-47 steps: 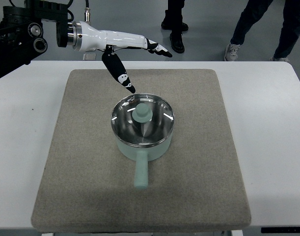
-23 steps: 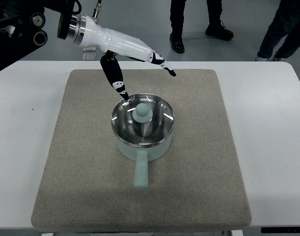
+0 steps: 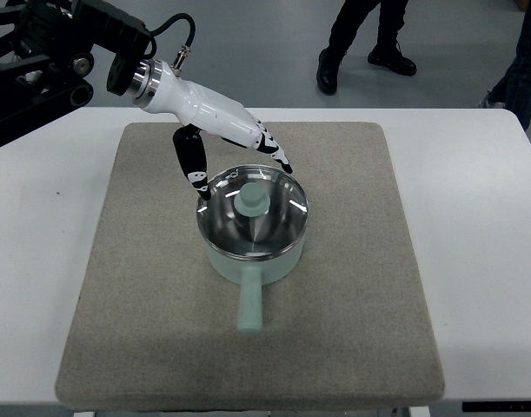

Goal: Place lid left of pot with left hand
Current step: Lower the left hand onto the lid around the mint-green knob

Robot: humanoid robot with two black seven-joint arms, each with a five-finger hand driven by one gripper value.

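Lid point(image 3: 252, 215) sits on the mint-green pot point(image 3: 251, 261), its pale green knob point(image 3: 250, 202) dead centre, the pot's handle point(image 3: 249, 306) pointing toward the near edge of the grey mat point(image 3: 143, 287) on the white desk point(image 3: 39, 261). Left hand point(image 3: 226, 143) hovers over the pot's far-left rim, fingers point(image 3: 278, 158) spread, thumb point(image 3: 194, 174) angled down beside the rim, gripping nothing. People's legs point(image 3: 361, 39) show beyond the desk.
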